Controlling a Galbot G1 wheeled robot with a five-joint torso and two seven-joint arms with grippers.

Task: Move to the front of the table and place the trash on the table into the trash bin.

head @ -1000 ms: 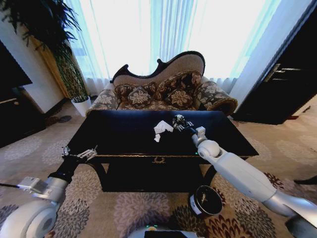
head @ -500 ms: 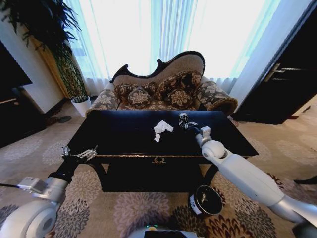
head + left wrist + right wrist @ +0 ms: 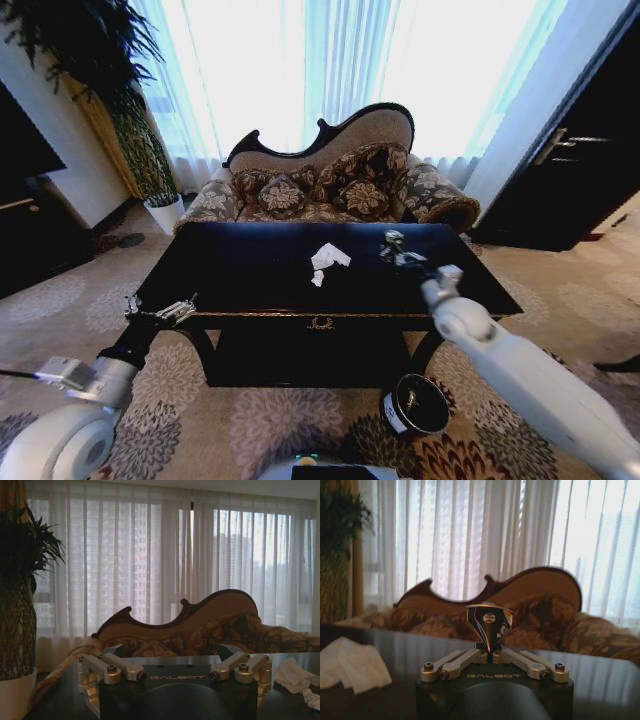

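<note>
Sheer white curtains and one floral sofa fill the upper frame behind the glossy black tabletop. One crumpled white tissue lies at centre. Right of it, the right gripper pinches one dark shiny cone-shaped piece. At lower left, the left gripper hangs spread. One dark cylindrical trash bin stands on the carpet, lower right.

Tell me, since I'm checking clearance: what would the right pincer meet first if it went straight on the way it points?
Probably the sofa. The right pincer, shut on a dark shiny piece, points across the table toward it; depth is unclear.
</note>
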